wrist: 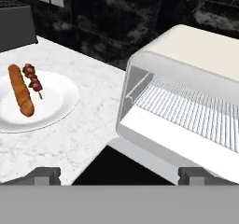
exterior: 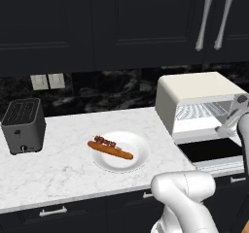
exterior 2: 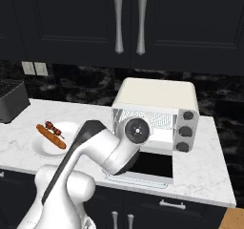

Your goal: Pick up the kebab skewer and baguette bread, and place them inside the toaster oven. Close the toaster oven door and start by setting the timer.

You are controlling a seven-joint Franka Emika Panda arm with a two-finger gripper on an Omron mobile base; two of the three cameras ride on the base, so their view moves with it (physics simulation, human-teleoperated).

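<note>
Scene: a dark kitchen with a white marble bench (exterior: 63, 154) along black cabinets.
My tool (wrist: 119, 174): released, its two dark tips spread wide with nothing between them. It hangs above the lowered toaster oven door (wrist: 121, 169), looking across the bench toward the food.
Toaster oven (exterior 2: 157, 116): cream-white box at the right end of the bench, its mouth open and the wire rack (wrist: 186, 108) bare, so the food can slide straight in.
Door: folded down flat in front of the oven, dark glass facing up; it has to lie this way until both items are inside.
White plate (exterior: 138, 154): sits on the bench just left of the oven, near enough for a short carry.
Baguette bread (exterior: 110, 150): long orange-brown loaf lying across the plate.
Kebab skewer (exterior: 104, 141): short stick of dark red chunks lying close beside the loaf, on the wall side; I cannot tell whether they touch.
Knobs (exterior 2: 187, 130): three dark dials stacked down the oven's right face; I judge one to be the timer.
Black toaster (exterior: 23, 125): far left, well apart, not part of my job.
Progress: I judge nothing is loaded yet; picking up comes first.
</note>
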